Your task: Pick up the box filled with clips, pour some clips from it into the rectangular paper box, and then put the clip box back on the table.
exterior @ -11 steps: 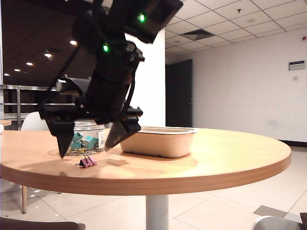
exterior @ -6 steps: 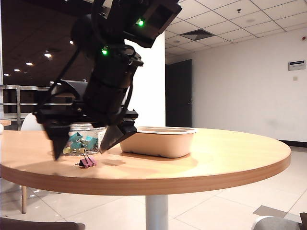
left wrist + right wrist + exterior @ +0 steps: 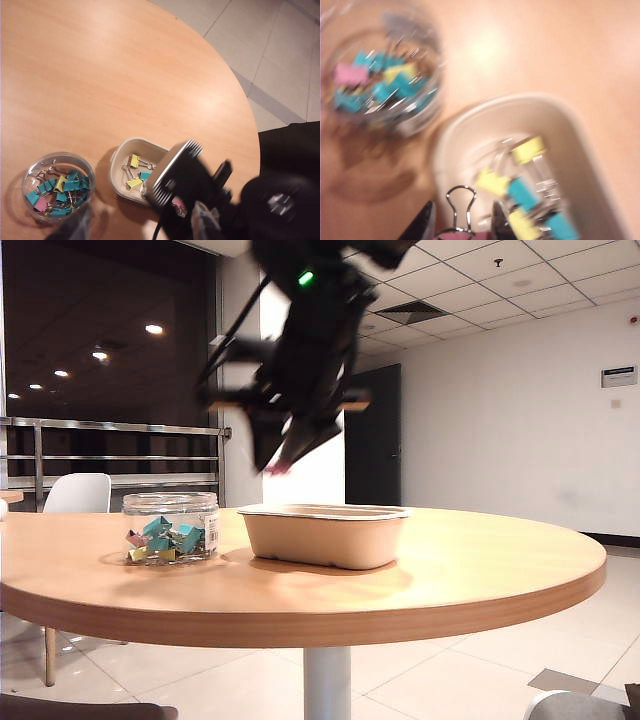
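The clear round box filled with clips stands on the table, left of the rectangular paper box. My right gripper hangs blurred above the paper box's left end, shut on a pink clip. In the right wrist view that pink clip sits between the fingers, wire handle outward, over the paper box's rim. Yellow and teal clips lie inside; the clip box stands beside it. My left gripper is open high above, looking down on clip box and paper box.
A white chair and a metal railing stand behind the table on the left. The table's round edge drops to a tiled floor. The right arm's black body fills part of the left wrist view.
My right gripper closed on the pink clip that lay on the table by the clip box, then rose and swung right to above the paper box. The left arm stayed still.
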Controlling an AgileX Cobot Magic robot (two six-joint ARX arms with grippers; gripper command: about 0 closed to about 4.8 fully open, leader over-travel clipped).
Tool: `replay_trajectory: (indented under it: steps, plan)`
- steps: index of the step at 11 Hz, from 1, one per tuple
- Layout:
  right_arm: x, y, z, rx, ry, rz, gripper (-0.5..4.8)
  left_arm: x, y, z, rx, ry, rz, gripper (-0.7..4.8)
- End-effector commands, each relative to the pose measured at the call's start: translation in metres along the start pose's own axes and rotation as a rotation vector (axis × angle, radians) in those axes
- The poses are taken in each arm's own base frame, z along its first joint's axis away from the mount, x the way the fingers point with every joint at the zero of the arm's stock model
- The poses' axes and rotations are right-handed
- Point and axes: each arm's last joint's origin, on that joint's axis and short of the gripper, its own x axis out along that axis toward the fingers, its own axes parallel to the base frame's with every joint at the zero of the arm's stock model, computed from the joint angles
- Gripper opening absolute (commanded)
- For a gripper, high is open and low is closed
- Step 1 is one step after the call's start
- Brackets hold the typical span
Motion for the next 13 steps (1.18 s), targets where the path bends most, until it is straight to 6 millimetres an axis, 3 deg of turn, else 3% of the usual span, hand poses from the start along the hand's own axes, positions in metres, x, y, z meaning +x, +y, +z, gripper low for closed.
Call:
replay_trajectory:
  steps: [1, 2, 4, 5, 6, 7, 8, 9, 10, 11, 12, 13]
  plan:
    - [0.002, -0.04, 0.007, 0.079, -0.056, -0.065, 0.08, -0.003, -0.001, 0.002, 0.003, -0.014, -0.009, 2.69]
    - [0.011, -0.058, 0.005, 0.109, -0.056, -0.066, 0.77, -0.003, -0.001, 0.002, 0.003, -0.014, -0.009, 2.69]
    - [0.019, -0.07, -0.002, 0.129, -0.027, -0.001, 2.46, -0.003, -0.001, 0.002, 0.003, -0.015, -0.009, 2.69]
    - [0.023, -0.076, -0.007, 0.14, 0.008, 0.065, 3.56, -0.003, -0.001, 0.002, 0.003, -0.016, -0.009, 2.69]
    - [-0.01, -0.08, 0.02, 0.128, -0.07, 0.027, 0.08, -0.012, -0.003, 0.003, 0.009, -0.038, -0.01, 2.06]
    - [-0.028, -0.083, 0.031, 0.09, -0.098, -0.03, -0.01, -0.019, -0.004, 0.003, 0.032, -0.053, -0.006, 1.98]
    - [-0.123, -0.094, 0.065, 0.066, -0.213, -0.272, -0.01, -0.065, -0.006, -0.006, 0.118, -0.089, 0.072, -0.06]
    - [-0.153, -0.096, 0.066, 0.073, -0.243, -0.296, -0.01, -0.081, -0.006, -0.013, 0.15, -0.08, 0.104, -0.06]
    - [-0.195, -0.097, 0.061, 0.083, -0.266, -0.306, -0.01, -0.104, -0.005, -0.025, 0.165, -0.065, 0.179, -0.06]
    - [-0.254, -0.092, 0.011, 0.091, -0.339, -0.291, -0.01, -0.141, 0.006, -0.077, 0.166, -0.144, 0.255, -0.06]
    - [-0.257, -0.089, -0.013, 0.087, -0.375, -0.252, -0.01, -0.145, 0.011, -0.1, 0.174, -0.226, 0.24, -0.06]
    - [-0.222, -0.078, -0.119, 0.086, -0.46, -0.207, -0.01, -0.132, 0.034, -0.176, 0.203, -0.427, 0.207, -0.06]
